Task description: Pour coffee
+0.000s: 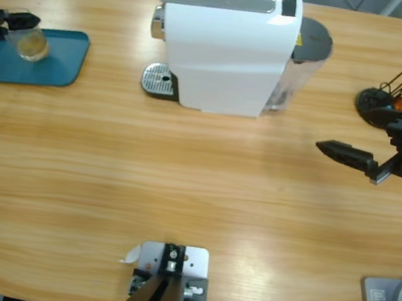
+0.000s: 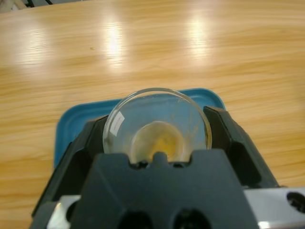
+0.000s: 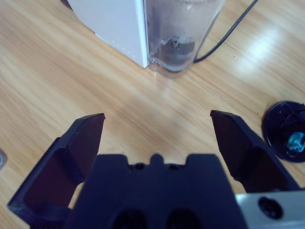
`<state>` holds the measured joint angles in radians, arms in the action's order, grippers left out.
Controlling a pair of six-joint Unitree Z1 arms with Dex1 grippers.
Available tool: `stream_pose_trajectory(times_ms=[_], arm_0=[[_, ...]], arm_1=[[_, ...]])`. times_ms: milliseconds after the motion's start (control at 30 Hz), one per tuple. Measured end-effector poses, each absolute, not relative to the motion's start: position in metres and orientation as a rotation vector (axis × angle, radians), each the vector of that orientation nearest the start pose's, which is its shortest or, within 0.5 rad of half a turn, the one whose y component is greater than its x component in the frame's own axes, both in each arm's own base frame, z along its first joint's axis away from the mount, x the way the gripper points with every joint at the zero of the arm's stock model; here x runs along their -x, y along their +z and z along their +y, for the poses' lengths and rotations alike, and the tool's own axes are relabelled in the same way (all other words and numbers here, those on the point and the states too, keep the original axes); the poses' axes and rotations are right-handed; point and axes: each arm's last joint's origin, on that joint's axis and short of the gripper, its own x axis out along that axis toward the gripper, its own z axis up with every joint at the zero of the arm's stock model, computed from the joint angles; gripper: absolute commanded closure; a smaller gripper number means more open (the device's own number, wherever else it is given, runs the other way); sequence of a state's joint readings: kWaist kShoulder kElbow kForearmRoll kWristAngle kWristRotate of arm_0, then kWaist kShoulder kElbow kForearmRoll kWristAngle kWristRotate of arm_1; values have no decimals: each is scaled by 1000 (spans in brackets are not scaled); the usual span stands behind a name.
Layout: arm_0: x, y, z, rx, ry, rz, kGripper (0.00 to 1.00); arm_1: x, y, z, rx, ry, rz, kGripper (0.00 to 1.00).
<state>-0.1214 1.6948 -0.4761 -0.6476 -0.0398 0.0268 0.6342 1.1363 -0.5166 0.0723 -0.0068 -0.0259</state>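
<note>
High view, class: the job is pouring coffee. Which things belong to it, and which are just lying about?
Belong to the job:
glass holding the coffee
left gripper around the glass
blue tray
coffee machine

Just lying about:
black capsule stand
right gripper, open over the bare table

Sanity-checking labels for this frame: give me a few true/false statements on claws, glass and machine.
1. The left claw is shut on the glass. True.
2. The glass is under the coffee machine spout. False: it is over the teal tray, far to the machine's side.
3. The right claw holds a capsule. False: it is open and holds nothing.
4. The glass holds a shallow layer of coffee. True.
5. The drip grate has nothing on it. True.
</note>
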Motion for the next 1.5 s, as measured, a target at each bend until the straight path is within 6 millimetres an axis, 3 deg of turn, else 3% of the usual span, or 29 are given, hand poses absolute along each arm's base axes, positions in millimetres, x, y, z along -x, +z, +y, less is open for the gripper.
stream_pose_trajectory(times_ms=[300, 367, 400, 700, 833, 1033, 1200, 1367, 1500], arm_0=[[-272, 169, -41, -50, -184, 471, 1000], [-272, 164, -41, -49, -184, 444, 96], [-273, 162, -41, -49, -184, 435, 13], [-261, 156, -45, -66, -168, 445, 0], [-250, 167, -43, -67, -161, 416, 0], [-227, 202, -38, -60, -127, 287, 0], [-197, 237, -34, -54, -130, 229, 0], [-167, 287, -37, -67, -181, 278, 0], [-139, 298, -45, -82, -276, 351, 0]], arm_1=[[-125, 263, 92, 252, 609, 680, 0], [-125, 263, 92, 252, 609, 680, 0], [-125, 263, 92, 252, 609, 680, 0], [-125, 263, 92, 252, 609, 680, 0], [-125, 263, 92, 252, 609, 680, 0], [-125, 263, 91, 251, 610, 677, 0], [-122, 267, 89, 238, 610, 652, 0], [-119, 272, 87, 221, 612, 609, 0], [-117, 275, 86, 213, 613, 584, 0]])
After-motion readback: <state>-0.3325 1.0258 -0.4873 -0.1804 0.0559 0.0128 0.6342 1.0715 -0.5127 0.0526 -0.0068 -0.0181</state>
